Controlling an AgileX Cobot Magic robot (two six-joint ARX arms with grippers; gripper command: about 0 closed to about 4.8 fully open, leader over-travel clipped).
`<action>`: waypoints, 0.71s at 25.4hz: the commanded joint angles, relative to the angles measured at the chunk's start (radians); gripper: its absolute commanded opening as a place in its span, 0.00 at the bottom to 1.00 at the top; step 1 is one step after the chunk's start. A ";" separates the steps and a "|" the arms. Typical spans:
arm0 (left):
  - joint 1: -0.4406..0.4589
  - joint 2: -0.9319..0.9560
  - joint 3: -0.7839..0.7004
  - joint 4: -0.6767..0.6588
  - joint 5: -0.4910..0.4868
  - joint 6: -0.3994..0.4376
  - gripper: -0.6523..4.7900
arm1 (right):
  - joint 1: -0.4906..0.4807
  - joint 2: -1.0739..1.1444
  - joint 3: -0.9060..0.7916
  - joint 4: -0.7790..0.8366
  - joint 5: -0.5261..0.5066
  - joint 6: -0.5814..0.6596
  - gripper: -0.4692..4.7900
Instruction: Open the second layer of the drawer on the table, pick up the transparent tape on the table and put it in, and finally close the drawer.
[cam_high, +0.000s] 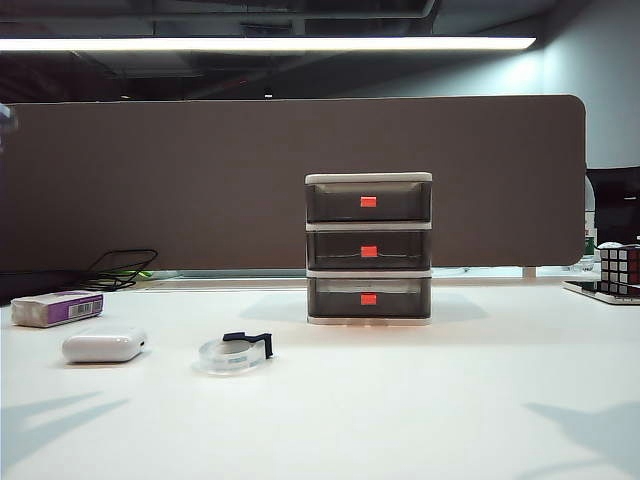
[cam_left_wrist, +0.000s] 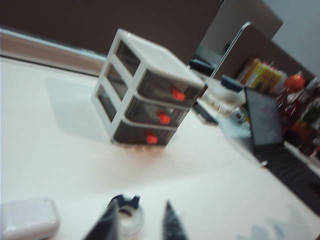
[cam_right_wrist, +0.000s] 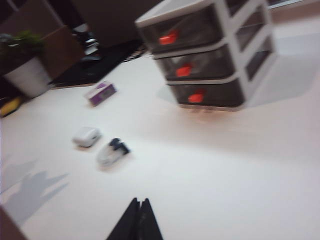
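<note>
— Black left gripper (cam_left_wrist: 139, 222) fingers?
— Parted, empty; transparent tape (cam_left_wrist: 128, 216) partly hidden just beyond them.
— Right gripper (cam_right_wrist: 139, 220)?
— Pressed together, cut off; drawer (cam_right_wrist: 210, 50) well ahead, blurred.

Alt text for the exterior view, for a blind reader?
A white-framed three-tier drawer, all layers shut, stands mid-table. At front left lie the transparent tape, a white case and a purple-labelled box. No gripper shows.

Bright overhead strip light (cam_high: 265, 43); both wrist views motion-blurred.
</note>
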 joint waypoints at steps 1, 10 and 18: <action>-0.035 0.003 0.003 0.031 0.003 -0.015 0.11 | 0.001 -0.002 -0.006 0.025 -0.043 0.008 0.08; -0.480 0.262 0.003 0.277 -0.442 0.132 0.11 | 0.001 0.004 0.030 0.093 -0.018 0.008 0.08; -0.632 0.850 0.075 0.709 -0.600 0.193 0.11 | 0.001 0.096 0.148 0.094 0.034 -0.031 0.08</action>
